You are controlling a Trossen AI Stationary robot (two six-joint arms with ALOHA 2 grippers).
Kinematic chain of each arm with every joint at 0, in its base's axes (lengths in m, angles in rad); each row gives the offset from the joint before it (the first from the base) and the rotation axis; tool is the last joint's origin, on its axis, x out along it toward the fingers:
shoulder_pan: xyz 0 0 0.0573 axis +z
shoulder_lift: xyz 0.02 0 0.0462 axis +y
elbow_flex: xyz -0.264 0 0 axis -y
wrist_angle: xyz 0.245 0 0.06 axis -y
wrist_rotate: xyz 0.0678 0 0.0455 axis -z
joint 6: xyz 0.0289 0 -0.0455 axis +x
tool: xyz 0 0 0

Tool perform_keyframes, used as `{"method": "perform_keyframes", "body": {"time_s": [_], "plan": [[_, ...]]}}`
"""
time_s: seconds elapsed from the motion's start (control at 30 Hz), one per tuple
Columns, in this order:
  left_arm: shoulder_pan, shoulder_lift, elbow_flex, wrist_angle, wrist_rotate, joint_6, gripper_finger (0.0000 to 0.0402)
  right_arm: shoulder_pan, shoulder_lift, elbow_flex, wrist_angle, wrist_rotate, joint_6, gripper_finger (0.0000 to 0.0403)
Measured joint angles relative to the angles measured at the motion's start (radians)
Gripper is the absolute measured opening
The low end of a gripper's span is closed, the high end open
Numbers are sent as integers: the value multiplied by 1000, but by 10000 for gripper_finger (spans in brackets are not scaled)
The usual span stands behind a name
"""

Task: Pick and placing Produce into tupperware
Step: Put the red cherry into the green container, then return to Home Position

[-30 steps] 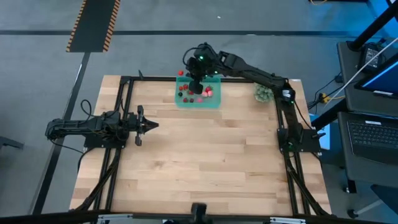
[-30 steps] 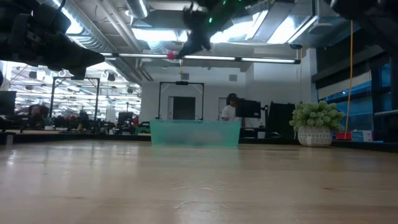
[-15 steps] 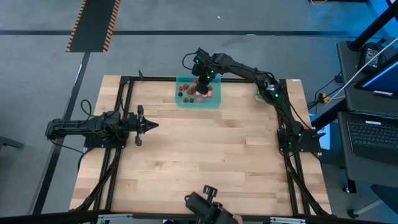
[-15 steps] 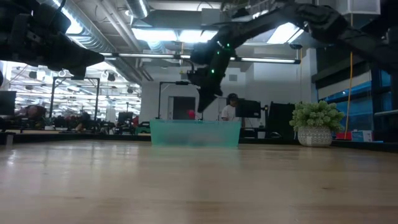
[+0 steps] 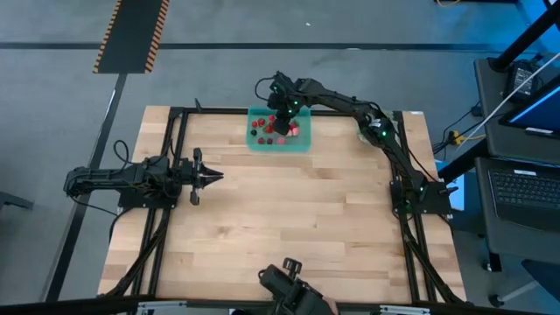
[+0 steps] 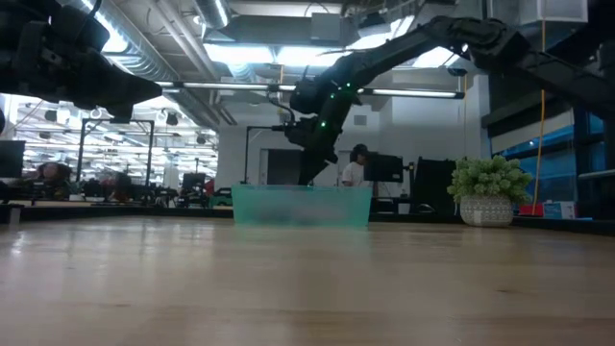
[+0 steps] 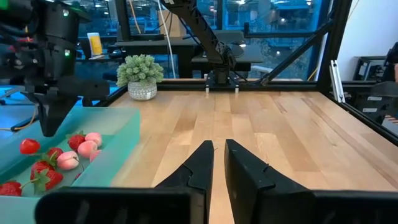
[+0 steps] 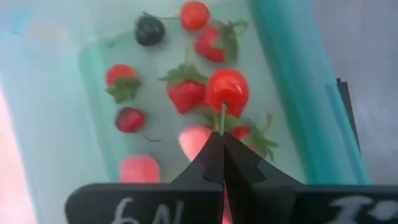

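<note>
The left gripper waits well above the bare wood at the table's left side, its jaws a narrow slit apart and holding nothing. At the far edge stands the tupperware with the produce scattered inside it. The right gripper hangs down into the tupperware, jaws together pinching the thin stem of a red cherry above the other pieces.

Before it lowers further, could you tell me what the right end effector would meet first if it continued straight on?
Probably the strawberries just ahead of the shut right end effector, inside the tupperware; depth is unclear.
</note>
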Motion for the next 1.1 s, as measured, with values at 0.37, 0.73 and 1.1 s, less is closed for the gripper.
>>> {"method": "perform_keyframes", "body": {"time_s": [0.37, 0.73, 1.1], "plan": [[0, 0, 0, 0, 0, 0, 54, -31, 39, 0, -9, 0, -21, 0], [0, 0, 0, 0, 0, 0, 70, -34, 46, -1, -5, 0, -27, 13], [0, 0, 0, 0, 0, 0, 83, -32, 46, -1, -41, 1, -27, 45]]}}
